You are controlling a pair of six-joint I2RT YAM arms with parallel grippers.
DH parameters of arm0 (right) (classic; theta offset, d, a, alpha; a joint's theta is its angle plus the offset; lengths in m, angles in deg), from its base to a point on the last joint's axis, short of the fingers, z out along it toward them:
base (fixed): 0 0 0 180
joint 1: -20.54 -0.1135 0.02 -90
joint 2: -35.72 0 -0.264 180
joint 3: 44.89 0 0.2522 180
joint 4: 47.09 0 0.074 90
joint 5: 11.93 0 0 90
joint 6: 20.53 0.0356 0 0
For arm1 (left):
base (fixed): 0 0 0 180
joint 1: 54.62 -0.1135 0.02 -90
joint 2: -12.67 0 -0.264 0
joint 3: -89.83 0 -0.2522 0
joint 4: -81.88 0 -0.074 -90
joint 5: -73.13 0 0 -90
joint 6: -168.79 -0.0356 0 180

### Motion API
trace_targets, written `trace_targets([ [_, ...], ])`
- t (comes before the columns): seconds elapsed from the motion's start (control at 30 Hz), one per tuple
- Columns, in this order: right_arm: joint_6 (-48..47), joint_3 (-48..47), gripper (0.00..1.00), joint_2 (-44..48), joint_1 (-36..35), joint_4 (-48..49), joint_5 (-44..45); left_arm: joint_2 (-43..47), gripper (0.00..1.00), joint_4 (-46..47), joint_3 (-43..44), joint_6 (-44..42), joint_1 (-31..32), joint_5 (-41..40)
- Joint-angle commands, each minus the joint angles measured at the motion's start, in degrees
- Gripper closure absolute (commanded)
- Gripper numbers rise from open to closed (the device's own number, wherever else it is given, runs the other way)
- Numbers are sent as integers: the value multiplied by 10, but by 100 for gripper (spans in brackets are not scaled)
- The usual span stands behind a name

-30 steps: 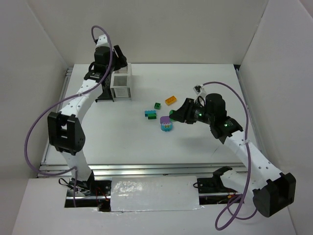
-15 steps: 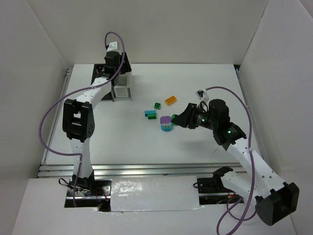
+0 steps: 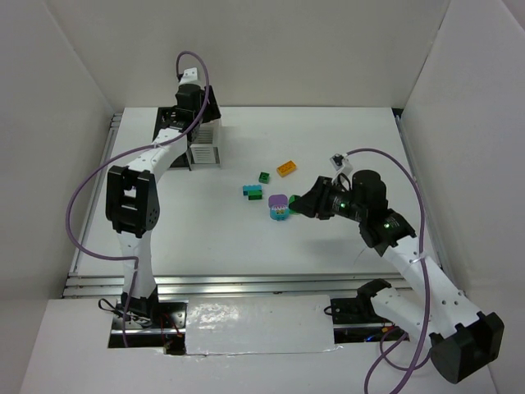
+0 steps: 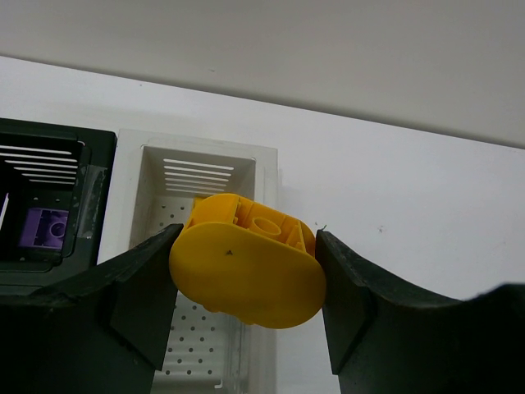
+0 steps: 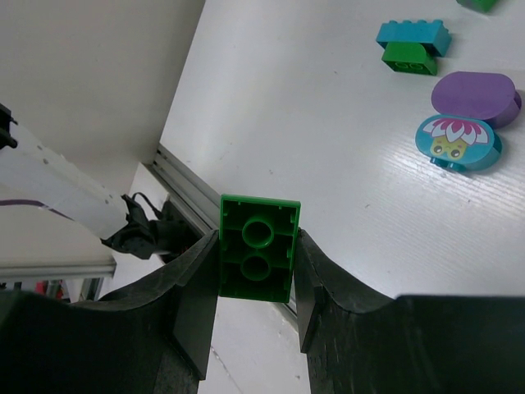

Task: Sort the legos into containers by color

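Note:
My left gripper [image 3: 199,108] is shut on a yellow lego [image 4: 246,269] and holds it above the near right rim of the white container [image 4: 202,171]. The black container [image 4: 49,156] joins it on the left and holds a purple lego [image 4: 45,229]. My right gripper [image 3: 300,202] is shut on a green lego [image 5: 256,246], held off the table just right of a purple oval lego [image 3: 277,199] stacked with a teal flower piece [image 5: 458,141]. An orange lego [image 3: 286,168], a small green lego [image 3: 264,176] and a teal-on-green pair [image 3: 253,191] lie mid-table.
The containers [image 3: 205,145] stand at the back left of the table, the black one mostly hidden by my left arm. White walls enclose the table on three sides. A metal rail [image 3: 246,283] runs along the near edge.
My left arm has swung its elbow inward and carried the yellow lego over the white container. My right gripper has shifted slightly towards the near side with the green lego.

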Motion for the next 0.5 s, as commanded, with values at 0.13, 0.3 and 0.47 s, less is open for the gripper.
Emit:
trace_targets([
  [0.13,-7,16,100,19,4,11,-14,-13,100,16,28,-30,-3,-8],
  [0.3,-8,18,100,9,3,15,-16,-31,100,28,28,-46,-3,-17],
  [0.47,-14,13,100,-4,4,11,-19,-41,98,66,21,-65,-4,-31],
])
